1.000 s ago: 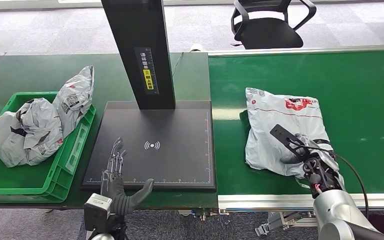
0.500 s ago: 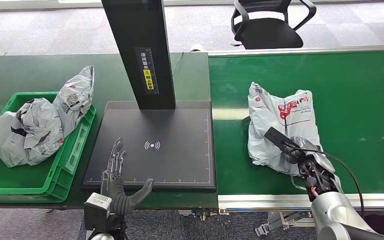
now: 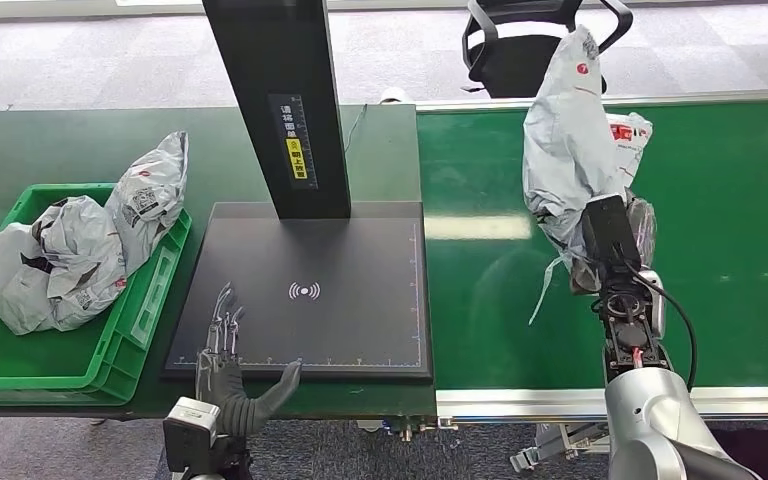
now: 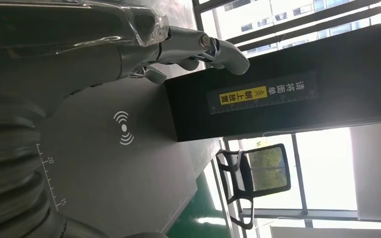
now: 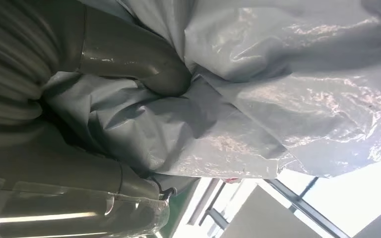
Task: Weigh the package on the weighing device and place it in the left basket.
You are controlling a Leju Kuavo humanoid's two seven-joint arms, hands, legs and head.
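Right hand (image 3: 615, 262) fingers clamp the grey package (image 3: 572, 150), held up clear above the green belt (image 3: 740, 250); left hand (image 3: 228, 350) spread and idle at the scale (image 3: 360, 320) front edge; step: carrying to weigh; next, likely swing left and lower onto the plate.

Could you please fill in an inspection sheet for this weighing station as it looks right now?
Surface: green conveyor belt on the right, darker green table on the left.
Job's things: grey package lifted clear of the belt; black weighing device bare; left basket holds crumpled grey bags.
Clutter: nothing seen.
Hands: right hand grips the package; left hand open at the scale's near edge.
Cables: black cable along the right wrist.
Surroundings: black office chair, tiled floor.
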